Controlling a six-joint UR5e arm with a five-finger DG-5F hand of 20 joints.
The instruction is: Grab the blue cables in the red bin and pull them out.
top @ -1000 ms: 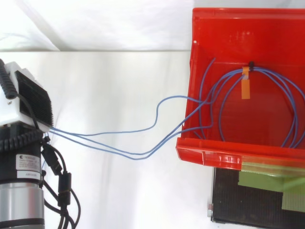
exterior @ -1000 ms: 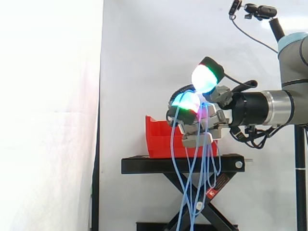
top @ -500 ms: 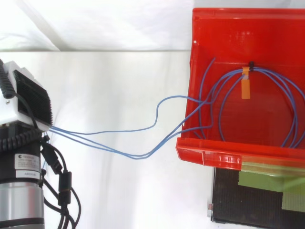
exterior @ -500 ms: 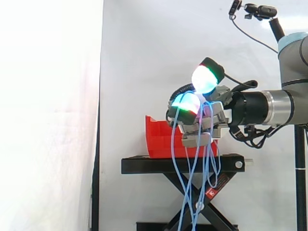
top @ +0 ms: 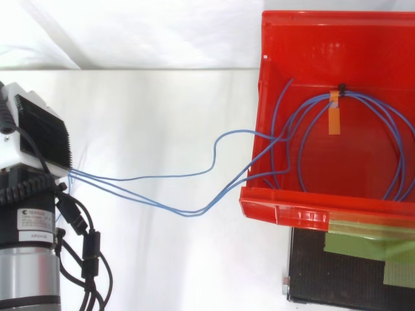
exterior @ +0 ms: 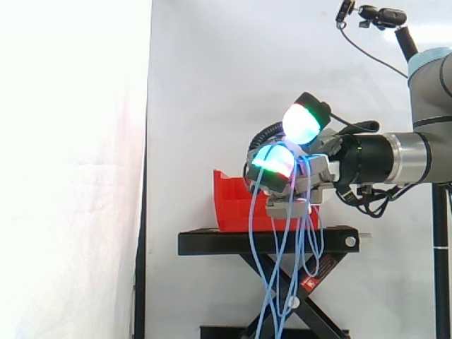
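Observation:
The blue cables (top: 162, 176) run in long strands from a tied coil (top: 389, 129) inside the red bin (top: 324, 214), over its left wall, across to my hand (top: 35, 139) at the left edge. In the side view my hand (exterior: 304, 185) hovers just in front of and above the red bin (exterior: 233, 205), fingers curled around the cables. Several blue strands (exterior: 272, 272) hang from it in loops down past the stand. An orange tag (top: 334, 120) and a black tie bind the coil at the bin's far side.
The bin sits on a black scissor stand (exterior: 268, 241), whose top (top: 337, 272) carries green tape. A white curtain hangs behind everything. The arm enters from the right in the side view, with a camera mount above it.
My hand has barely moved, still holding the cables. The strands between hand and bin shifted a touch; the coil in the bin stayed put.

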